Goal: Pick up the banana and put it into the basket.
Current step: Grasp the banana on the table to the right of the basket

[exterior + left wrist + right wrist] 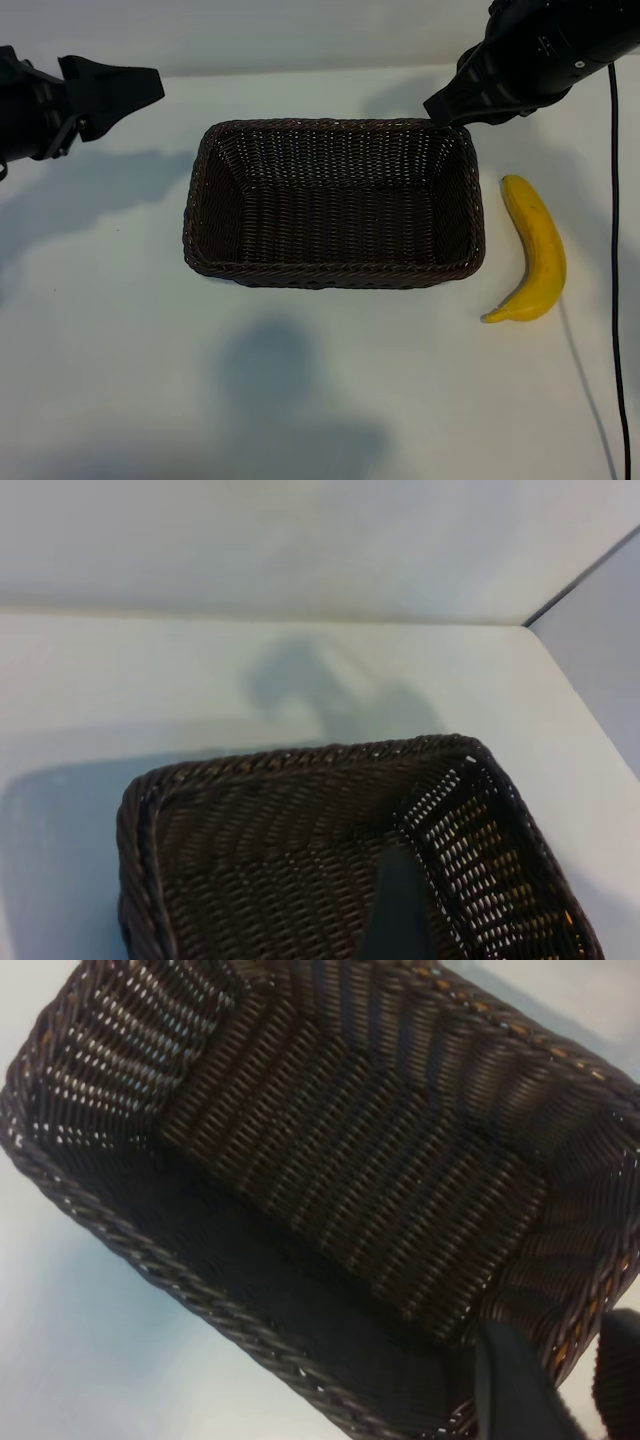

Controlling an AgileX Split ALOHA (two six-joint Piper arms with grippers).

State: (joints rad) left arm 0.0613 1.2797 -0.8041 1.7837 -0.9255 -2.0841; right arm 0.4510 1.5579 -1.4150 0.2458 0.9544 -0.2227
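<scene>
The yellow banana [538, 252] lies on the white table, right of the basket [335, 272] and apart from it. The dark brown wicker basket sits mid-table with nothing in it. My right gripper [447, 107] hovers over the basket's far right corner, up and left of the banana. In the right wrist view its fingers [508, 1380] stand a little apart with nothing between them, above the basket's rim. My left gripper [148, 86] hangs open and empty beyond the basket's far left corner. One of its fingers [400, 910] shows over the basket [260, 860].
A black cable [614, 250] runs down the table's right side, just past the banana. Bare white tabletop [300, 400] lies in front of the basket and to its left.
</scene>
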